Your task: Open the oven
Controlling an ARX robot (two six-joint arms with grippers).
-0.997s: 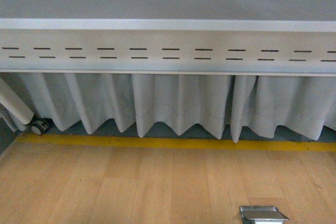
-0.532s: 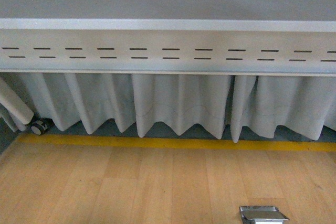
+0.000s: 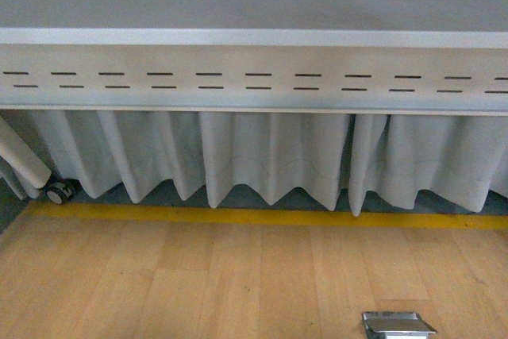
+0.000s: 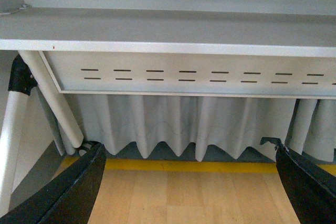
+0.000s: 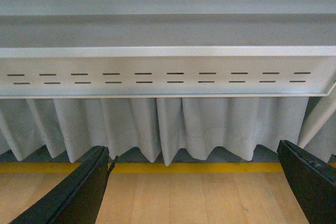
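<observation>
Wooden floor (image 3: 238,275), a yellow line (image 3: 238,216) and a pleated curtain (image 3: 270,156) under the desk (image 3: 254,37) are seen from the front, unchanged over the last second; no oven is shown. Left wrist: the left pincer (image 4: 185,145) is spread wide, nothing held, curtain ahead of it. Right wrist: the right pincer (image 5: 192,150) likewise gapes empty. Opening, it is judged, is not yet begun.

Behind the floor strip (image 3: 254,217), curtain (image 3: 270,156); above the strip, slotted panel (image 3: 254,61); by its left end, caster (image 3: 57,192); before it, rightward, floor box (image 3: 397,325).
</observation>
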